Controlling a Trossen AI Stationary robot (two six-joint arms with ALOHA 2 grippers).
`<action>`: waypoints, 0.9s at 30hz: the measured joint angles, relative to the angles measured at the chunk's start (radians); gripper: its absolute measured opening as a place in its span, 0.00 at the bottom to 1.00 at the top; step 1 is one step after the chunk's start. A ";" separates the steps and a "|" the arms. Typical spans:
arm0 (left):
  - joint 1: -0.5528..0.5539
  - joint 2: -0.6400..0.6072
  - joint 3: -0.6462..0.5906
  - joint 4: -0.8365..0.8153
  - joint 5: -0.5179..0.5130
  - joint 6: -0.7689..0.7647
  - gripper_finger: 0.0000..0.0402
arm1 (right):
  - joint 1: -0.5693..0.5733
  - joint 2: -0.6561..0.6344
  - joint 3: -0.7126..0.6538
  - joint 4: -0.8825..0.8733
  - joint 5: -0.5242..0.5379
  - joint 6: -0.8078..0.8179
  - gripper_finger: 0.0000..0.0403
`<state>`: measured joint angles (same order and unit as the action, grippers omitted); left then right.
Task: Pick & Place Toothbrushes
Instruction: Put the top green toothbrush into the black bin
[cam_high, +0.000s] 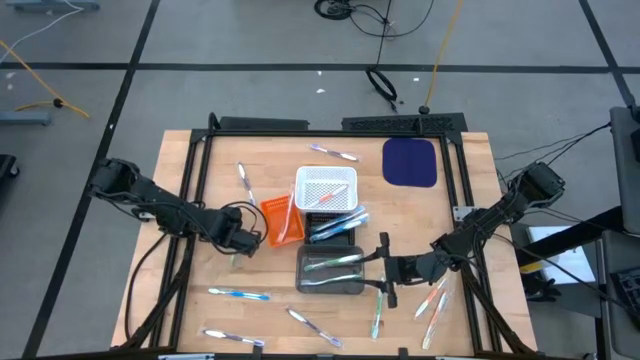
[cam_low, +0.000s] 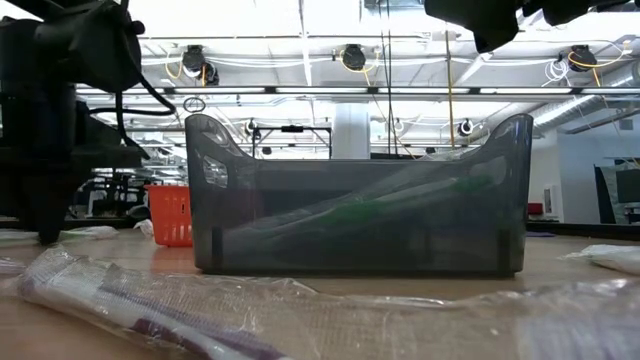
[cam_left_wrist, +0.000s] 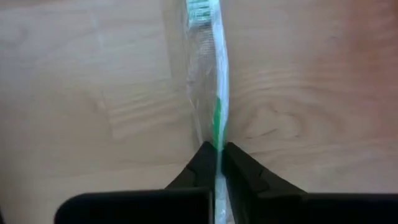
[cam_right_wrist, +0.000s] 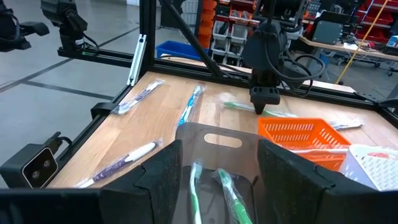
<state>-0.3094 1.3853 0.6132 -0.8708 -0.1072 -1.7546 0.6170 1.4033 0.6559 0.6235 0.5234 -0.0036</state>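
Wrapped toothbrushes lie scattered on the wooden table, for instance one (cam_high: 240, 295) near the left front and one (cam_high: 432, 300) at the right. Others lie in the grey bin (cam_high: 330, 270), and blue ones (cam_high: 338, 225) lie on a black tray just behind it. My left gripper (cam_high: 240, 243) stands just left of the orange basket (cam_high: 282, 220), pointing down, shut on a green-and-white toothbrush (cam_left_wrist: 217, 81). My right gripper (cam_right_wrist: 217, 165) is open and hovers at the grey bin's right end (cam_right_wrist: 217, 140), with green toothbrushes (cam_right_wrist: 230, 193) in the bin below it. My left gripper pinches the green-and-white toothbrush by its handle (cam_left_wrist: 217, 134), at the green stripe, between the two fingertips (cam_left_wrist: 200, 167). The fingers come from above, pointing down, and lie across the handle. The brush lies flat along the table in its clear wrapper.
A white basket (cam_high: 325, 188) stands behind the orange one, and a dark blue pad (cam_high: 410, 162) lies at the far right. A black frame (cam_high: 200, 180) runs along the table's edges. Bare wood lies between the left gripper and the grey bin.
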 joint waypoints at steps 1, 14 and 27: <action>0.001 0.000 0.000 -0.006 0.000 -0.001 0.03 | 0.000 0.000 0.000 0.000 0.000 0.000 0.49; -0.043 -0.089 0.048 -0.068 -0.030 0.022 0.01 | 0.000 0.000 0.000 -0.002 0.000 0.012 0.49; -0.269 -0.150 0.283 0.170 -0.419 0.287 0.01 | 0.000 0.000 0.000 -0.007 0.000 0.048 0.49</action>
<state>-0.5779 1.2350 0.8959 -0.7007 -0.5260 -1.4675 0.6167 1.4033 0.6559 0.6168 0.5232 0.0448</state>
